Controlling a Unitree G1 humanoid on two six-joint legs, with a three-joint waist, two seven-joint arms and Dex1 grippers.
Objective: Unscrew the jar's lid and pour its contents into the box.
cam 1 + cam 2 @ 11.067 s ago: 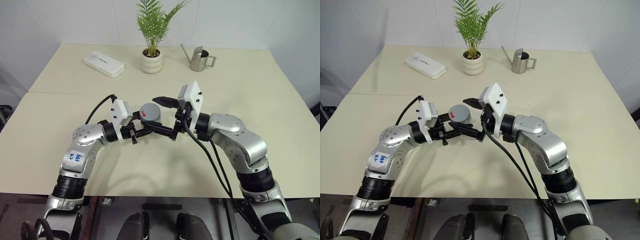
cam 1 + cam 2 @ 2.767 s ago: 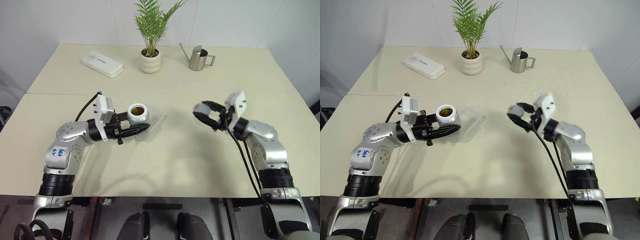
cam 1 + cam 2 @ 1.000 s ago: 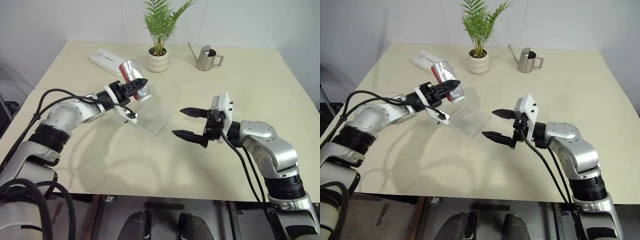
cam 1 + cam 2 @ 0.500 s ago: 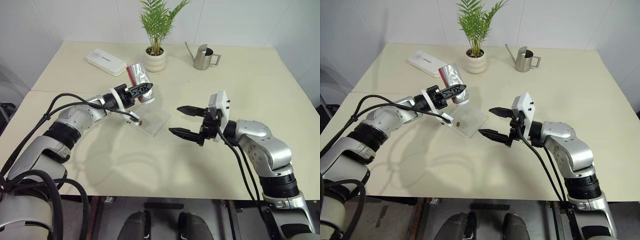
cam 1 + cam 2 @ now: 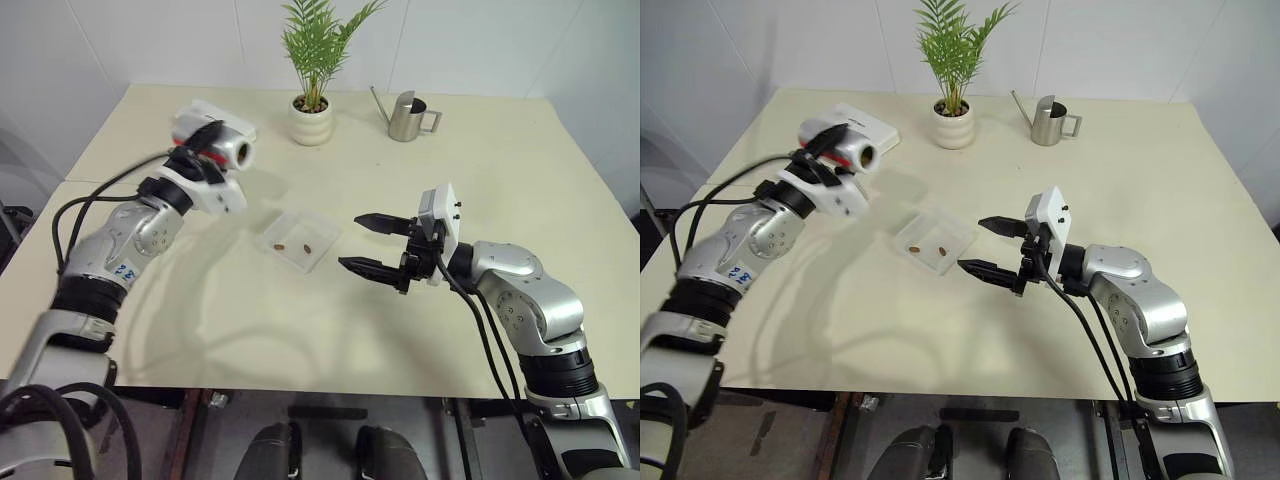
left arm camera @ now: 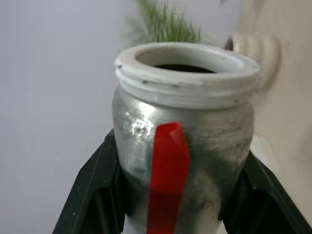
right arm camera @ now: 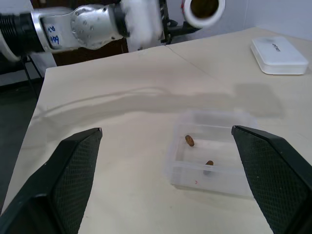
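Silvery and streaked with red, the jar is sitting clenched in the left gripper, raised above the table and well to the left of the box. Its open white mouth is facing toward the potted plant side, with no lid on it. Two small brown pieces are lying inside the clear box, which is resting on the table between the two arms. Just to the right of the box, the right gripper is hovering with its black fingers spread wide, grasping nothing. A steel watering can is standing beside the plant.
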